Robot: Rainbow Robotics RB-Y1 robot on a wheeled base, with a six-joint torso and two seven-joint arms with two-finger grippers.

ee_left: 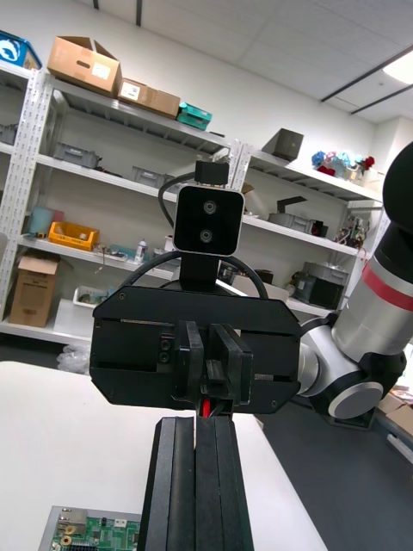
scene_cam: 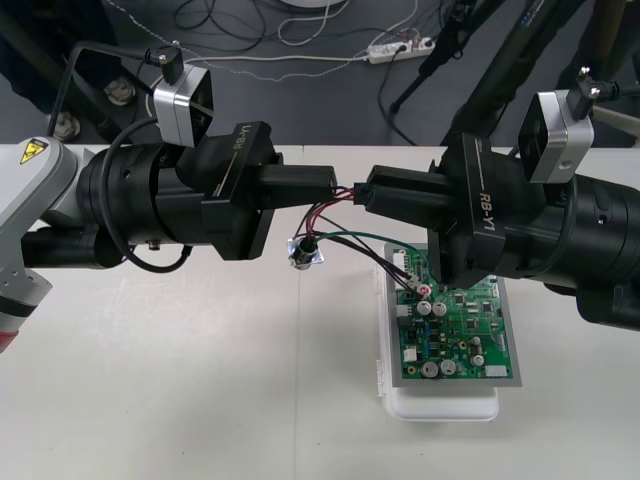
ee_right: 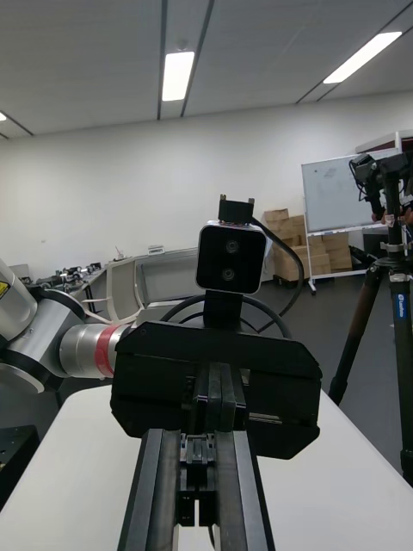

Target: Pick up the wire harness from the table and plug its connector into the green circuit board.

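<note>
Front view puts my 2 arms nose to nose above the table (scene_cam: 150, 380), just to the far side of the green circuit board (scene_cam: 462, 318) on its white base (scene_cam: 440, 405). The left gripper (scene_cam: 333, 183) and the right gripper (scene_cam: 368, 193) are both closed, tips almost touching. The wire harness (scene_cam: 345, 236) comes out of the narrow gap between them, so I read both as clamped on it.

From that gap the red and black wires loop down to the metal socket (scene_cam: 304, 250), which hangs just left of the board. The green and black wires trail across the board's far-left corner. I cannot make out the plug, so I cannot tell which way it faces.

I see 3 risks:
- Both grippers hold the same short stretch, so any drift apart would strain the thin wires or drag them from the plug.
- If 1 lets go before the other's hold is firm, the harness would drop.
- The slack over the board could catch on the upright components during the approach, and the hanging socket would add pull.
</note>
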